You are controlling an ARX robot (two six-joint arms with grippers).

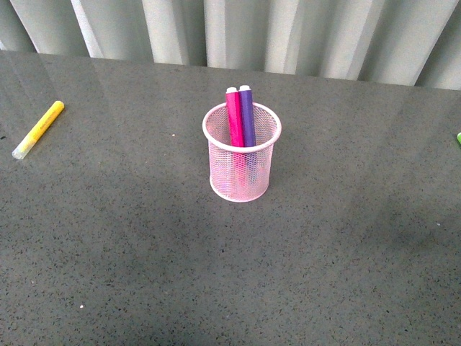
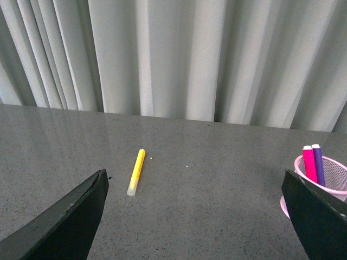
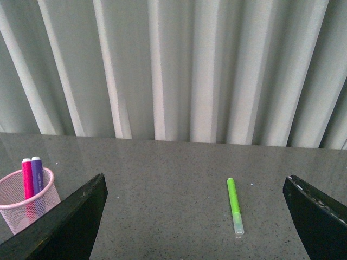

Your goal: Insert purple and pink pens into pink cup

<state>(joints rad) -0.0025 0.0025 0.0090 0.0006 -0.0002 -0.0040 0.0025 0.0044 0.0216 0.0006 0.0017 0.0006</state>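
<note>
Magenta-pink marker (image 1: 235,117) and dark purple marker (image 1: 247,115): upright, side by side in pale pink wire-mesh cup (image 1: 242,153) | my left claw (image 2: 195,216): released, empty | my right claw (image 3: 195,216): released, empty

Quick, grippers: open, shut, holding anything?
Left gripper: open, empty.
Right gripper: open, empty.

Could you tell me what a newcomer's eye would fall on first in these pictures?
Probably the pink cup standing mid-table, with the pink pen and the purple pen upright inside it, side by side. Next, the yellow marker lying far left and the green marker lying off to the right.
</note>
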